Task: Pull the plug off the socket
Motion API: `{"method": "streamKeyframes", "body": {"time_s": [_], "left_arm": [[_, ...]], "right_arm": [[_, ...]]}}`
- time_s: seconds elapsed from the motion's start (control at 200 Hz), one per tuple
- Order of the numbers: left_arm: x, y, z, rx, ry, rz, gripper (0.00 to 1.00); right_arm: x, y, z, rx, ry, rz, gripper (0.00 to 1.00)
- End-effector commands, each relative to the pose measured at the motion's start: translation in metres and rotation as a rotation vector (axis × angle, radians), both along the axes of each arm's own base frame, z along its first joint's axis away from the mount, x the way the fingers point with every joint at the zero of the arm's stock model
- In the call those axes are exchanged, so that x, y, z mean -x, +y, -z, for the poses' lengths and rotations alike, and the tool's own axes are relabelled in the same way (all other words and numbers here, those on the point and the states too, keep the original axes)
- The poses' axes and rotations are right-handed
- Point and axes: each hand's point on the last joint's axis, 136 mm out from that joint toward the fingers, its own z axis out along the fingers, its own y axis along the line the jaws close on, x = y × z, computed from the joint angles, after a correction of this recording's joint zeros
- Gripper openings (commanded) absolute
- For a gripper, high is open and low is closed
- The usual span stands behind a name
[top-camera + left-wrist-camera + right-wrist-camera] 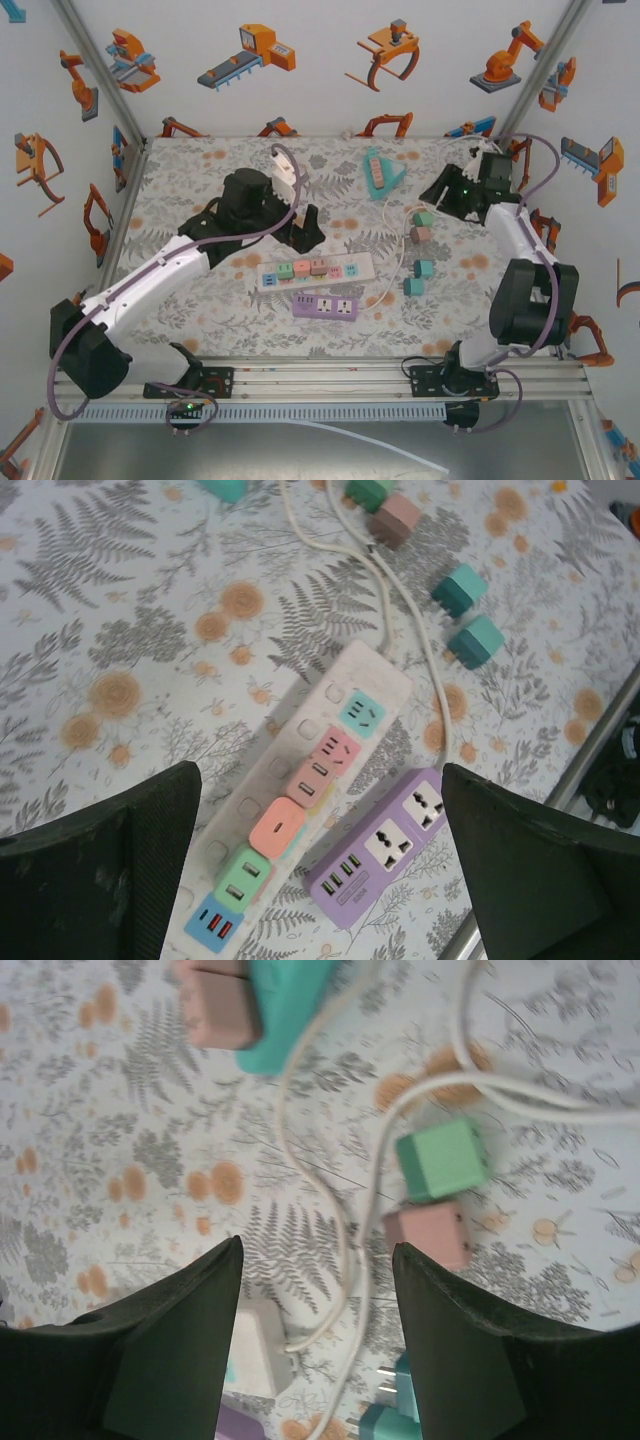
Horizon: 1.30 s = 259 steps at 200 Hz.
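The salmon plug (pixel 277 827) sat mid-row in the white power strip (pixel 365 665) at the centre of the worktop (pixel 120 600), with the left pincer (pixel 318 780) spread wide above it. The step called for straddling that 1 plug squarely, clamping its sides and drawing straight up. The right pincer (pixel 316 1250) hung part-open and empty.

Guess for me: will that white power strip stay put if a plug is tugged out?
Probably not by itself: the white power strip looks like light plastic lying loose on the floral cloth, so it would likely lift or slide. It should stay stiff; its thin cord looks floppy.
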Motion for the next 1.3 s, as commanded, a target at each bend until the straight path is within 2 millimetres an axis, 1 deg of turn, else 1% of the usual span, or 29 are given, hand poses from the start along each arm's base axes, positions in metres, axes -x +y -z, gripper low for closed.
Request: {"method": "streamKeyframes", "body": {"time_s": [0.0,0.075,0.115,0.21,0.265,0.34,0.371,0.446,0.511,0.581,0.686,0.726,0.831,1.001,1.117,1.237,1.292], "left_arm": [[-0.018,0.029,-0.009,0.085,0.033,-0.177,0.97],[-0.025,0.047,0.001,0.087,0.076,-0.266,1.0],[-0.028,0.057,0.007,0.087,0.102,-0.306,0.98],[-0.033,0.077,0.022,0.121,0.191,-0.405,0.96],[-0.036,0.09,0.031,0.149,0.248,-0.464,0.94],[-0.038,0.106,0.044,0.17,0.328,-0.54,0.93],[-0.038,0.113,0.05,0.17,0.355,-0.572,0.92],[-0.036,0.129,0.066,0.152,0.41,-0.64,0.9],[-0.033,0.139,0.076,0.14,0.437,-0.676,0.89],[-0.028,0.148,0.085,0.133,0.451,-0.705,0.89],[-0.019,0.162,0.102,0.122,0.496,-0.765,0.87],[-0.016,0.166,0.109,0.114,0.515,-0.783,0.87],[-0.008,0.171,0.122,0.1,0.556,-0.797,0.88],[-0.003,0.169,0.137,0.075,0.612,-0.786,0.88],[0.0,0.17,0.149,0.05,0.638,-0.79,0.88],[0.002,0.172,0.156,0.036,0.645,-0.796,0.81],[0.003,0.173,0.16,0.033,0.651,-0.797,0.79]], "right_arm": [[0.0,0.043,-0.065,0.075,-0.226,-0.17,0.56],[0.009,0.084,-0.09,0.113,-0.352,-0.339,0.55],[0.017,0.109,-0.1,0.141,-0.415,-0.441,0.56],[0.045,0.165,-0.113,0.233,-0.555,-0.692,0.56],[0.064,0.192,-0.113,0.278,-0.63,-0.83,0.57],[0.094,0.223,-0.109,0.326,-0.741,-1.021,0.59],[0.106,0.233,-0.104,0.345,-0.784,-1.095,0.59],[0.133,0.253,-0.092,0.399,-0.871,-1.244,0.65],[0.15,0.266,-0.08,0.43,-0.888,-1.341,0.68],[0.165,0.278,-0.065,0.437,-0.858,-1.432,0.68],[0.189,0.291,-0.033,0.452,-0.789,-1.577,0.68],[0.194,0.293,-0.021,0.458,-0.756,-1.611,0.69],[0.196,0.298,0.006,0.455,-0.684,-1.652,0.68],[0.198,0.306,0.039,0.448,-0.6,-1.716,0.67],[0.197,0.311,0.056,0.439,-0.553,-1.736,0.63],[0.189,0.314,0.069,0.471,-0.521,-1.735,0.58],[0.184,0.315,0.075,0.494,-0.508,-1.734,0.54]]}}
